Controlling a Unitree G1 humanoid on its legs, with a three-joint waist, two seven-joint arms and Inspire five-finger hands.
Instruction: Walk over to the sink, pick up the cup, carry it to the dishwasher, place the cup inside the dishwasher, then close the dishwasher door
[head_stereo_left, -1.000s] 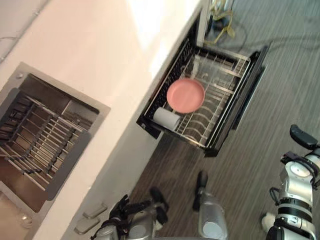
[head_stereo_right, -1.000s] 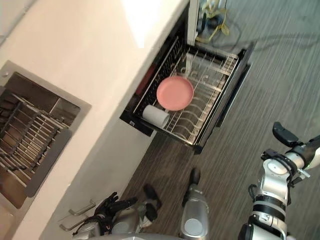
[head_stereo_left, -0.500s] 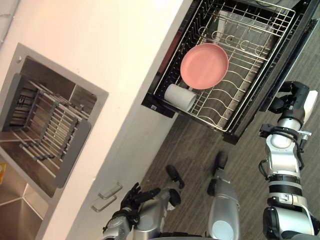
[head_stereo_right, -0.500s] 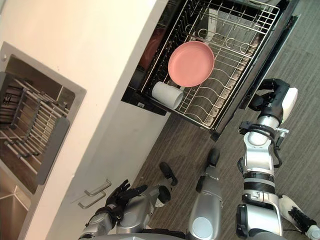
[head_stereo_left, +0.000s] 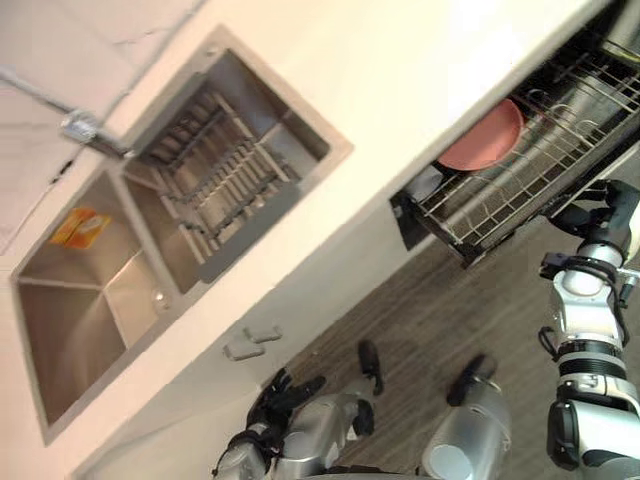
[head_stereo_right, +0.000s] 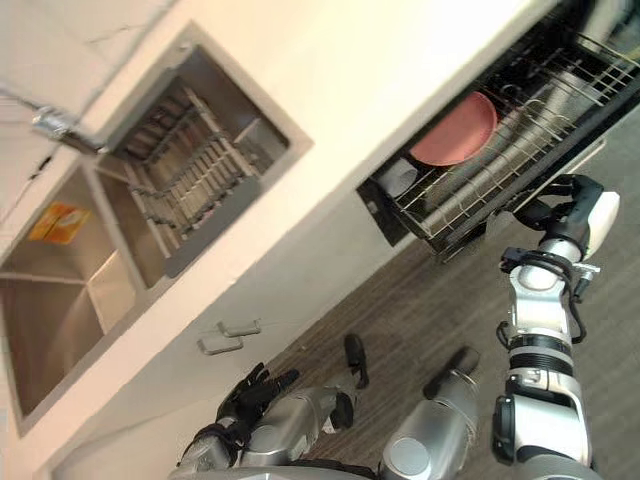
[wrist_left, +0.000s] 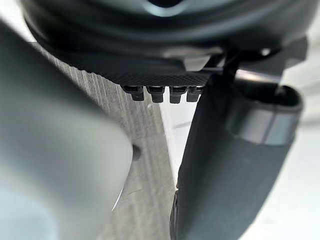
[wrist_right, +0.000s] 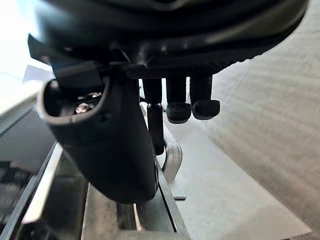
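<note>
The cup (head_stereo_right: 398, 178) is already in the dishwasher. It lies on its side in the wire rack (head_stereo_right: 520, 120), at the rack's near-left corner, just beside a pink plate (head_stereo_right: 455, 130) that lies flat on the rack. The rack is pulled out from under the white counter (head_stereo_left: 420, 60), and the dishwasher door (head_stereo_right: 480, 224) hangs open along its near edge.

The right hand (head_stereo_right: 570, 205) is raised at the right, close up against that open door. Its fingers (wrist_right: 177, 112) are curled, with nothing in them. One of them reaches down towards the silver handle (wrist_right: 172, 150) on the door's front, though I cannot tell whether it touches it.

The left hand (head_stereo_left: 285, 392) hangs low at the near left, down by the cabinet front, well apart from the dishwasher. Its fingers are spread and loose, holding nothing.

To the left, set into the counter, is the steel sink (head_stereo_left: 70, 320) with two basins. A slatted draining rack (head_stereo_left: 230, 180) sits in the right-hand basin, and a yellow patch (head_stereo_left: 80, 226) shows on the far wall of the left one. The tap (head_stereo_left: 80, 125) stands at the far rim. Below the counter, two small pull handles (head_stereo_left: 250, 342) sit side by side on the cabinet front, over the dark wood-grain floor (head_stereo_left: 440, 320).
</note>
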